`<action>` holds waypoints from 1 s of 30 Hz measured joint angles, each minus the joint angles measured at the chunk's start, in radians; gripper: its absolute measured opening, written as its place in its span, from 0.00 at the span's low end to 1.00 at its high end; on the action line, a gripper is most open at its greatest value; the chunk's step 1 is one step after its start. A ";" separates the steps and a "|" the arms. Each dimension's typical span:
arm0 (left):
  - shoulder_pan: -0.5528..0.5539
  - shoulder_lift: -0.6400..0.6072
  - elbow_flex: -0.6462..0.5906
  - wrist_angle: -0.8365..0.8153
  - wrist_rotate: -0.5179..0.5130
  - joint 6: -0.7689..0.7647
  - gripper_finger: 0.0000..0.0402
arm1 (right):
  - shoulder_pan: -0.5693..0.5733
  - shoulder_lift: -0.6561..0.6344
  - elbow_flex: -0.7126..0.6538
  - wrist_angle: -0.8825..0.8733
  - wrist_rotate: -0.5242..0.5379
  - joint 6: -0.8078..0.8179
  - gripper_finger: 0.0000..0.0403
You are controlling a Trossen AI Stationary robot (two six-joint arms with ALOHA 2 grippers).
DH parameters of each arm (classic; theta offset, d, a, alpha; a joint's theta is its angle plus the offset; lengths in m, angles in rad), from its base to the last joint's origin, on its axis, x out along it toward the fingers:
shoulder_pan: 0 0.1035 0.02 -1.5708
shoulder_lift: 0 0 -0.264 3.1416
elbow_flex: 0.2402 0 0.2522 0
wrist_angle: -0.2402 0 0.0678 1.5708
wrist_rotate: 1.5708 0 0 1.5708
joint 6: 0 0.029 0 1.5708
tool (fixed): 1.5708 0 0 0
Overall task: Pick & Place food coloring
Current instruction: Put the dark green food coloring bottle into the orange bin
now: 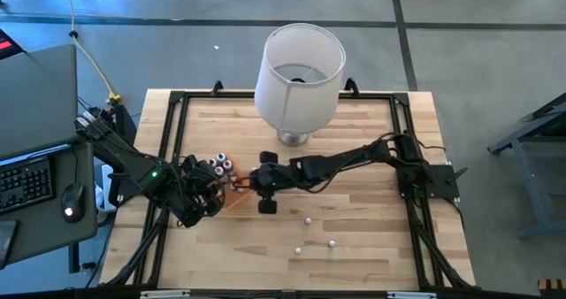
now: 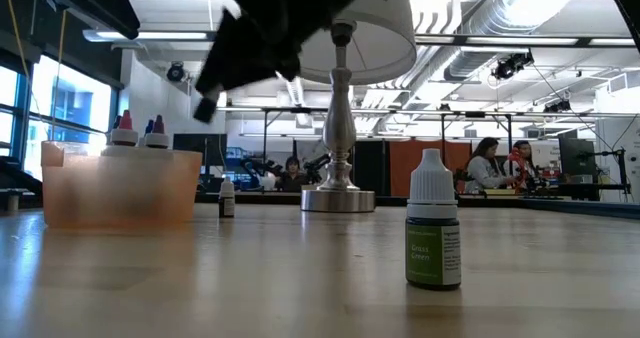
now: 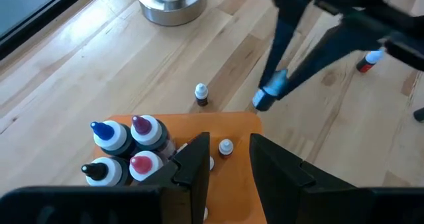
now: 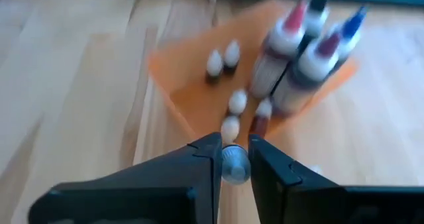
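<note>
The orange tray [image 1: 232, 198] sits left of the table's middle. It holds larger blue-, purple-, red- and black-topped bottles [image 3: 126, 148] and several tiny food coloring bottles [image 4: 222, 59]. My right gripper [image 4: 233, 163] hovers at the tray's edge, shut on one tiny bottle. My left gripper [image 3: 228, 168] is open above the tray, touching nothing. Loose tiny bottles stand upright on the wood: one just beyond the tray [image 3: 201, 95], a green-labelled one [image 2: 433, 233], and others [image 1: 308, 219] toward the near edge. My right gripper pinches a tiny whitish bottle [image 4: 233, 166] between its two fingertips [image 4: 207, 159]. I see it end-on, so which part the fingers are on stays hidden. The low view shows the gripper [image 2: 215, 83] well above the table.
The big white lamp [image 1: 299, 69] stands on its metal base [image 2: 338, 196] at the far middle of the table. A black frame [image 1: 172, 122] runs around the table's edge. Bare wood lies right of and nearer than the tray. People sit in the room beyond.
</note>
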 joint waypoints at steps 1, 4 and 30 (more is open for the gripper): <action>0.000 0.000 0.000 -0.001 0.000 0.000 0.26 | 0.005 0.000 0.015 0.002 0.007 -0.014 0.13; 0.000 0.000 0.000 0.000 0.005 0.000 0.26 | 0.012 0.000 0.038 0.009 0.006 -0.031 0.13; 0.000 -0.001 0.061 -0.107 -0.018 0.030 0.26 | -0.032 0.231 0.226 -0.047 -0.056 0.001 0.13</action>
